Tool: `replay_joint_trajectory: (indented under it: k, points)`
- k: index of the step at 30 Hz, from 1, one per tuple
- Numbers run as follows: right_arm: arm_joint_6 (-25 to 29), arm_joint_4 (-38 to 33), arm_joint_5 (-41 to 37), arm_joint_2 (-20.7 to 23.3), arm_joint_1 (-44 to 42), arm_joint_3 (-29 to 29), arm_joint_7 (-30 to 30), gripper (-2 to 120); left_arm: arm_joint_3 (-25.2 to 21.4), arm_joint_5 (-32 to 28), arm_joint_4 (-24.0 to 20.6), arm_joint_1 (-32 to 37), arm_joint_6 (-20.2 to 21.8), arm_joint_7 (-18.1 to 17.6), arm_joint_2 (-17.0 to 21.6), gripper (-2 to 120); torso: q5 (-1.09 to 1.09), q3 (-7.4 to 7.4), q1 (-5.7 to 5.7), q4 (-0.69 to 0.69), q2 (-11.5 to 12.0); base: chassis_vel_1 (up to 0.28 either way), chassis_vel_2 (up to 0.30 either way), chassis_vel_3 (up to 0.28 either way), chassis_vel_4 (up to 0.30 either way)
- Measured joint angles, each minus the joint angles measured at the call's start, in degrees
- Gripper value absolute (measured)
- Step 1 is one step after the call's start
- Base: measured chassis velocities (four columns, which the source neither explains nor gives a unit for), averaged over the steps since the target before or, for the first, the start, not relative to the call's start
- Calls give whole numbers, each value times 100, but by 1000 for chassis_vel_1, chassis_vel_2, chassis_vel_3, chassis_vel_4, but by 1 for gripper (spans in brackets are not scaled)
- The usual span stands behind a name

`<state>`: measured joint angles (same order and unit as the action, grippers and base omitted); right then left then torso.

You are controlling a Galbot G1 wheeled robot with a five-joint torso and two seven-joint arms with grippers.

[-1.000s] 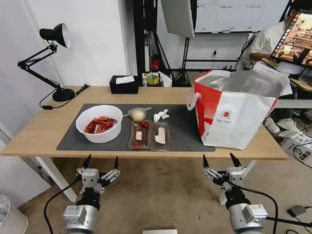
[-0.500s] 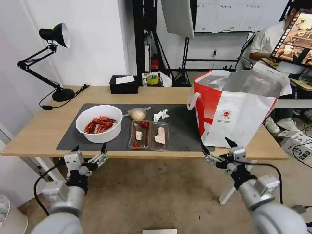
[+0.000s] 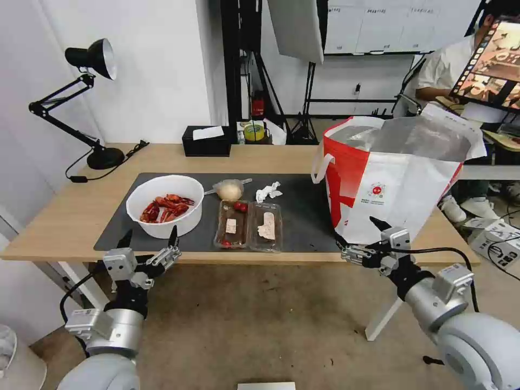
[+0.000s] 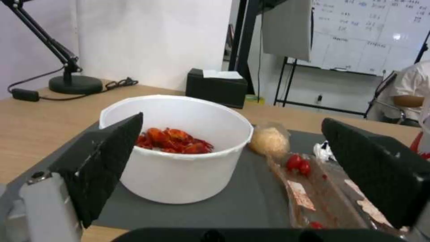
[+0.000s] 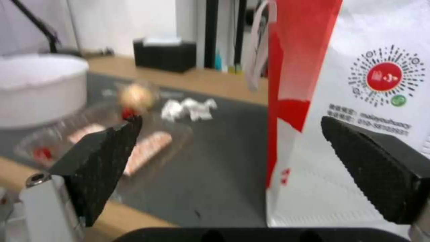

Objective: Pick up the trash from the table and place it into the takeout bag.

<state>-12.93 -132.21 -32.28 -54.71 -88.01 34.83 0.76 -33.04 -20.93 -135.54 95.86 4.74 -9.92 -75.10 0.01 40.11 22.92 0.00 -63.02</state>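
Both grippers hover at the table's [image 3: 65,216] near edge, fingers spread, holding nothing: left gripper [image 3: 149,238] before the white bowl [image 3: 165,206], right gripper [image 3: 356,234] seemingly just short of the takeout bag [image 3: 390,179] at the right end.

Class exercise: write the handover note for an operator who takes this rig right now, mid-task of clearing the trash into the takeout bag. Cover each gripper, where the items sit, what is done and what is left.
Left gripper: open, empty, at the table's near edge in front of the white bowl of crayfish shells.
Right gripper: open, empty, at the near edge by the takeout bag's front corner.
Bowl, clear hinged tray, small bag with beige lump and crumpled tissue all lie on the grey mat, left of the bag.
Done: nothing picked up yet.
Left: all four items into the bag.
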Motion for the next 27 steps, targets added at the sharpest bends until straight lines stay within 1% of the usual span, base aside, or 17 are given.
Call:
replay_joint_trajectory:
  k: [1, 2, 3, 5, 18, 27]
  points:
    - [263, 86, -21, -62, 7, -55, 39, 100, 1, 4, 3, 5, 0, 4, -1, 100, 0, 0, 0, 0, 0, 0, 0, 0, 0]
    - [263, 86, -21, -62, 7, -55, 39, 100, 1, 4, 3, 5, 0, 4, -1, 100, 0, 0, 0, 0, 0, 0, 0, 0, 0]
    - [452, 180, 0, -128, 8, -124, 60, 100, 1, 9, 6, 14, 0, 8, -2, 100, 0, 0, 0, 0, 0, 0, 0, 0, 0]
    - [552, 245, 34, -177, 7, -174, 69, 100, 1, 16, 7, 31, 2, 15, -3, 100, 0, 0, 0, 0, 0, 0, 0, 0, 0]
    - [595, 310, 70, -256, 3, -333, 70, 100, 3, 80, -16, 157, 17, 74, -30, 100, -1, 0, 0, 0, 0, 0, 0, 0, 0]
    - [579, 420, -252, -252, 102, -622, 54, 100, 21, 140, -29, 249, 23, 157, -55, 100, -1, 0, 0, 0, 0, 0, 0, 0, 0]
